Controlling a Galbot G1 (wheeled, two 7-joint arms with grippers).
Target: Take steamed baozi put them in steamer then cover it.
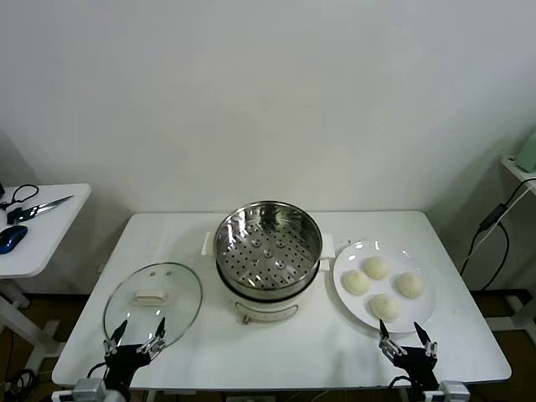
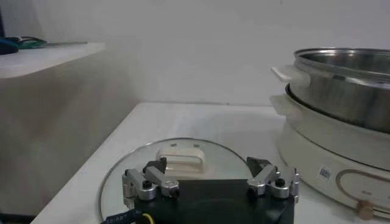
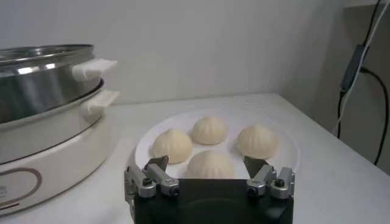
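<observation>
The right hand [image 1: 406, 344] hangs at the near edge of the counter [image 1: 276, 352], fingers spread and holding nothing, just short of the plate [image 1: 345, 295]. The left hand [image 1: 134, 339] waits likewise, spread and empty, at the near rim of the glass lid [image 1: 126, 311].

The four steamed baozi [image 1: 384, 286] sit close together on the plate, and the nearest one lies straight ahead of the right hand. The likely first step is to take that bun: straddle it squarely, close gently on the soft dough, and lift clear before swinging toward the steamer [image 1: 268, 248].

The steamer stands open at the counter's middle, its perforated tray bare. Its steel wall rises well above the plate, so a carried bun has to go over the rim. Bare counter lies between plate and steamer base. The plate's far side sits near the counter's right edge.
</observation>
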